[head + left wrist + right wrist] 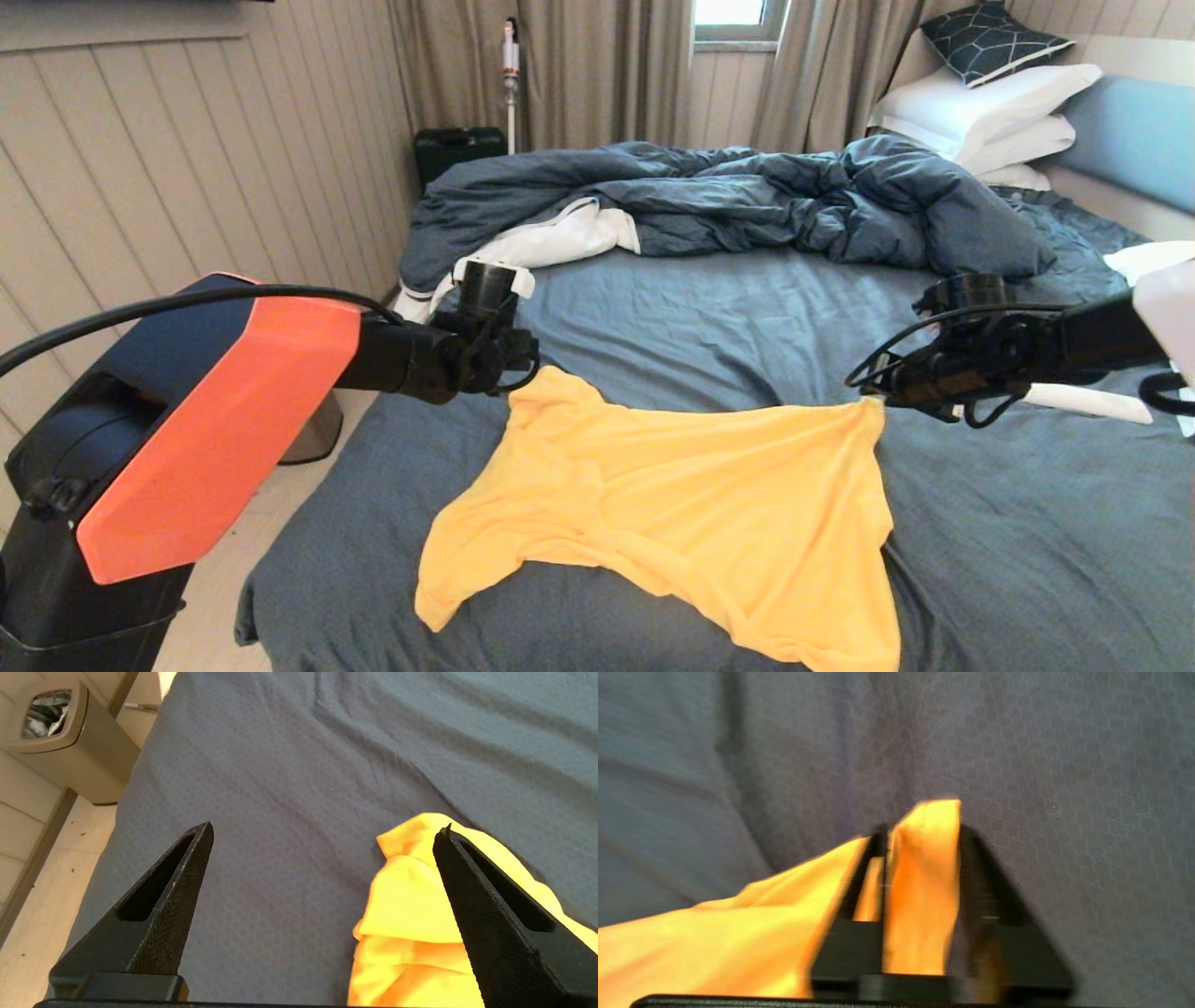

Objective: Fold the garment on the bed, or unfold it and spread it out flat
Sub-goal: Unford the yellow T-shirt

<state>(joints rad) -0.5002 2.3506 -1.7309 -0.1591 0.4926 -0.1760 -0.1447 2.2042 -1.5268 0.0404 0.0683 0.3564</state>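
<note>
The yellow-orange T-shirt (681,504) lies spread on the slate-blue bed sheet (728,308), its near part running out of view at the bottom of the head picture. My left gripper (523,366) stands open just above the shirt's far left corner (420,896), and nothing is held between its fingers (472,905). My right gripper (882,397) is opening on the shirt's far right corner (924,882), a strip of fabric still between its fingers (985,896), and the cloth (714,938) trails away from it.
A rumpled dark blue duvet (747,201) with white underside lies across the far half of the bed. White pillows (990,112) rest by the light blue headboard (1134,135). A beige bin (70,742) stands on the floor left of the bed.
</note>
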